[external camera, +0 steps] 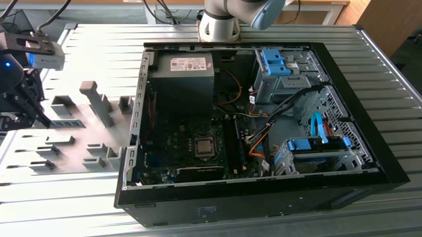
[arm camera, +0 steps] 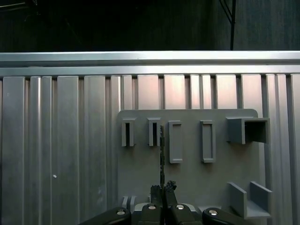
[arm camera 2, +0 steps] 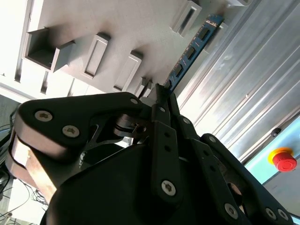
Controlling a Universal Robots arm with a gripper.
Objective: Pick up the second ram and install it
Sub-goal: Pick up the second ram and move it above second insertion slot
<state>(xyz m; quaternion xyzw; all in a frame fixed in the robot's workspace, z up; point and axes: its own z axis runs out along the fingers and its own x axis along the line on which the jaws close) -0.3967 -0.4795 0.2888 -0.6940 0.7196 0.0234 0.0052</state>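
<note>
The gripper [arm camera 2: 161, 93] pinched one end of the second ram [arm camera 2: 193, 49] in the second wrist view. In the first wrist view the stick ran edge-on over the grey fixture plate [arm camera: 192, 180]. In the exterior view that plate lay beside the open computer case [external camera: 231, 212].

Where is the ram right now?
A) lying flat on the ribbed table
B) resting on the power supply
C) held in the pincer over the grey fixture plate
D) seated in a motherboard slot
C: in the second wrist view the ram juts out from the tips of the pincer, which is shut on it, with the fixture plate beyond it.
</note>
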